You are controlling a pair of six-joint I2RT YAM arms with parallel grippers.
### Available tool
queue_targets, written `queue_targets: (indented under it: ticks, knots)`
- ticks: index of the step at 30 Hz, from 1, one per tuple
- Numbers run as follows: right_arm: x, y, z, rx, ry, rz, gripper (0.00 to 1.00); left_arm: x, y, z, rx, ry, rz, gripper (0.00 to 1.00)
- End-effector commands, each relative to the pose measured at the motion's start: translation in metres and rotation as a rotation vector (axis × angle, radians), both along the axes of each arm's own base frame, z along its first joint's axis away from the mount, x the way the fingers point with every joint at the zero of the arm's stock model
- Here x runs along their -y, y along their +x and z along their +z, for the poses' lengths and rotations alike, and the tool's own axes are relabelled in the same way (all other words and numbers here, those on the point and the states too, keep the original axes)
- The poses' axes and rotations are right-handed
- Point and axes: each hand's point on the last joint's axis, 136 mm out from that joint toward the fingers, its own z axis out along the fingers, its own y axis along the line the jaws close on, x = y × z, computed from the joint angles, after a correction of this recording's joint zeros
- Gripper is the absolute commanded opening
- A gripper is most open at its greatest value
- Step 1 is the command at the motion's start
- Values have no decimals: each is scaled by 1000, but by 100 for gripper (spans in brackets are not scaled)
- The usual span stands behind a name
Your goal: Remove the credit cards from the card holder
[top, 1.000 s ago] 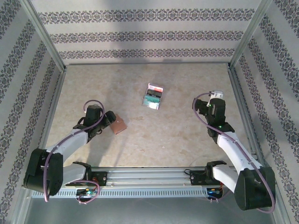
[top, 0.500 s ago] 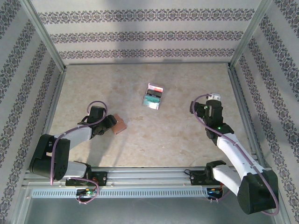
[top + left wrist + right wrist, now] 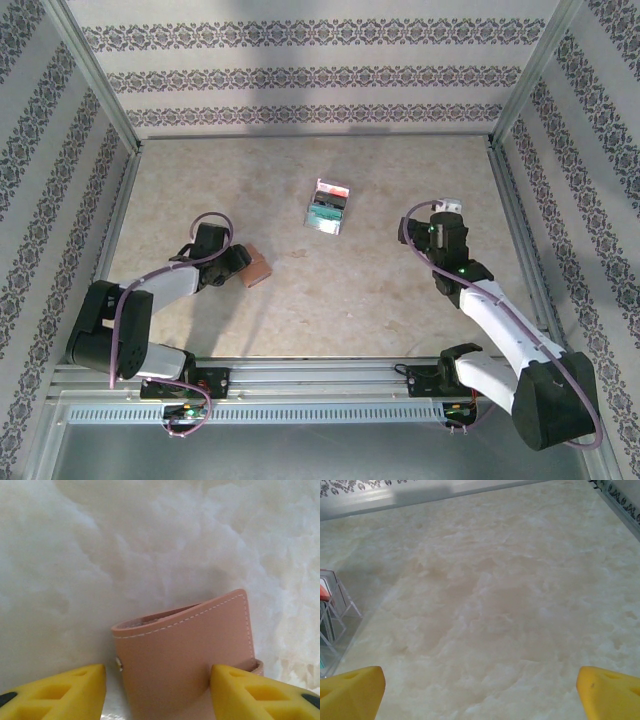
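Now, folded card holder (image 3: 185,655) between fingers of half-spread left hand (image 3: 157,672); right hand (image 3: 480,680) wide, empty.

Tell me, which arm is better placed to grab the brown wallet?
Left. The left hand straddles the card holder, a yellow finger each side; the right hand is open, well away across the table.

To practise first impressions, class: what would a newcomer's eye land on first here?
The closed brown card holder on the left of the table, sitting between the yellow fingers of the left gripper. Then the clear stand of colourful cards mid-table, with the right gripper open at the right.
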Motion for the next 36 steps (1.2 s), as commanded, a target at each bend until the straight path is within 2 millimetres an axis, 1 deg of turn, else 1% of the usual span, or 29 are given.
queue_targets:
  ticks: [1, 4, 7, 9, 15, 20, 24, 28, 29, 33, 36]
  knots:
    - [-1, 6, 13, 31, -13, -17, 98, 40, 20, 21, 109, -115, -119, 53]
    - [-4, 7, 14, 33, -17, -9, 98, 39, 20, 24, 116, -113, -114, 51]
    - [-6, 7, 15, 36, -19, -6, 98, 38, 19, 25, 119, -107, -115, 52]
    - [-6, 7, 16, 40, -18, -4, 98, 37, 19, 24, 116, -97, -111, 54]
    - [-10, 7, 20, 49, -17, 5, 98, 36, 16, 11, 77, -83, -117, 53]
    - [-13, 7, 20, 49, -13, 7, 98, 37, 14, 5, 60, -83, -132, 48]
    - [-19, 8, 19, 44, 15, 19, 98, 42, 15, 7, 72, -107, -147, 39]
    - [-37, 6, 12, 20, 117, 51, 98, 50, 17, 13, 95, -157, -164, 24]
    - [-42, 5, 10, 8, 152, 61, 98, 53, 17, 15, 101, -174, -165, 21]
    - [-68, 0, -4, -56, 315, 101, 98, 63, 20, 26, 138, -261, -168, 16]
    - [-87, -5, -12, -96, 445, 140, 98, 72, 25, 39, 177, -316, -181, 12]
